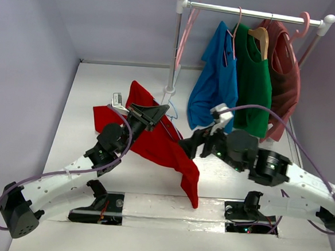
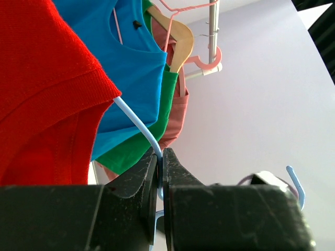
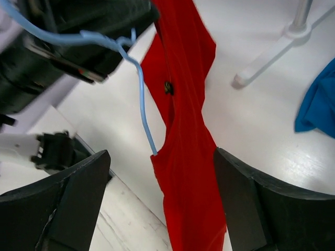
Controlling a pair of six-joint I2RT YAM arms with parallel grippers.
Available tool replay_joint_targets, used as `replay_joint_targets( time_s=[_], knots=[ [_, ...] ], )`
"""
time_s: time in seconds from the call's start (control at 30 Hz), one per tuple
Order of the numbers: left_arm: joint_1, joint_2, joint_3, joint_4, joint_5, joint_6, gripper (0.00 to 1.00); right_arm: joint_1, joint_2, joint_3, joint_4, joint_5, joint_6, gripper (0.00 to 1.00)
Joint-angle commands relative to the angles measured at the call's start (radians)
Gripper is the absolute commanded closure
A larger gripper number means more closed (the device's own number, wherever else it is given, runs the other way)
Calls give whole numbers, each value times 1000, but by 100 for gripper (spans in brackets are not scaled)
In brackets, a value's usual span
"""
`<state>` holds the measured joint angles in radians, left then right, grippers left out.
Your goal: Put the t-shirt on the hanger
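Over the mid-left of the bench [image 1: 90, 85]: that's where it's all happening. The left claw [image 2: 160, 157] is raised off the surface with the hanger in its grip.
Left claw: jaws pressed together right at the tips, pinching the thin light-blue wire and nothing else.
Hanger [image 3: 141, 89]: mostly buried in red fabric. A bare stretch of wire runs out from under a hem to the left claw. In the right wrist view another stretch bends down and disappears into the cloth. The curved hook sticks out past the claw on the rack's side.
T-shirt [image 1: 155, 142]: bright red, draped over the hanger and held up by it. From the top its long axis runs on a diagonal, from the far left to near the centre. The far end is bunched up by the left claw. The near end dangles as a narrow tail just in front of the strip between the two arm bases. Can't tell whether the far-left sleeve rests on the bench.
Right claw [image 3: 160, 153]: fingers spread wide, gripping nothing. It sits level with the dangling part, so the cloth hangs between the two fingers in its own camera. The left finger is clear of the cloth. The other one is too close to call.
Rack [image 1: 250, 12]: back right, with a blue shirt [image 1: 216, 83], a green shirt [image 1: 253, 91] and a maroon shirt [image 1: 285, 82] hanging side by side.
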<state>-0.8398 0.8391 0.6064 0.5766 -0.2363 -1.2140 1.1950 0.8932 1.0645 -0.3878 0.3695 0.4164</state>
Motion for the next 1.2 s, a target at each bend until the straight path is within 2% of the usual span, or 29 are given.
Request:
replay_joint_targets(
  time_s=[0.0, 0.17, 0.33, 0.4, 0.43, 0.47, 0.5, 0.57, 0.6, 0.63, 0.77, 0.8, 0.83, 0.9, 0.93, 1.03, 1.17],
  knots=[
    [7, -6, 59, 92, 29, -4, 100, 2, 90, -14, 1, -6, 5, 16],
    [16, -9, 70, 77, 34, -1, 100, 11, 96, -58, 63, -7, 15, 29],
    [16, -14, 73, 75, 38, -2, 100, 20, 99, -75, 52, 11, 31, 33],
    [25, -12, 76, 71, 38, -1, 100, 29, 92, -84, 56, 20, 38, 39],
    [25, -12, 78, 69, 38, -1, 100, 29, 92, -87, 55, 31, 41, 44],
    [25, -11, 78, 68, 40, -2, 100, 29, 92, -92, 53, 35, 42, 57],
    [25, -11, 78, 65, 41, -1, 100, 29, 95, -92, 50, 40, 42, 63],
    [25, -9, 76, 65, 43, -4, 100, 38, 104, -86, 38, 57, 45, 81],
    [25, -8, 76, 65, 45, -4, 100, 38, 111, -77, 35, 63, 45, 95],
    [25, -8, 75, 65, 45, -4, 100, 38, 115, -72, 30, 77, 48, 100],
    [44, -11, 76, 37, 48, 14, 100, 38, 125, -43, -20, 112, 65, 100],
    [44, -14, 81, 20, 46, 43, 97, 38, 127, -16, -45, 124, 71, 100],
    [53, -18, 85, 3, 45, 60, 82, 38, 130, -2, -92, 147, 82, 100],
    [76, -38, 96, -49, 38, 100, 62, 38, 127, 20, -131, 166, 87, 100],
    [85, -46, 110, -79, 34, 147, 48, 38, 127, 46, -175, 183, 93, 100],
    [120, -78, 160, -203, 23, 265, 32, 38, 130, 81, -241, 218, 98, 100],
    [142, -121, 236, -345, 15, 401, 18, 38, 168, 196, -388, 298, 102, 100]
  ],
)
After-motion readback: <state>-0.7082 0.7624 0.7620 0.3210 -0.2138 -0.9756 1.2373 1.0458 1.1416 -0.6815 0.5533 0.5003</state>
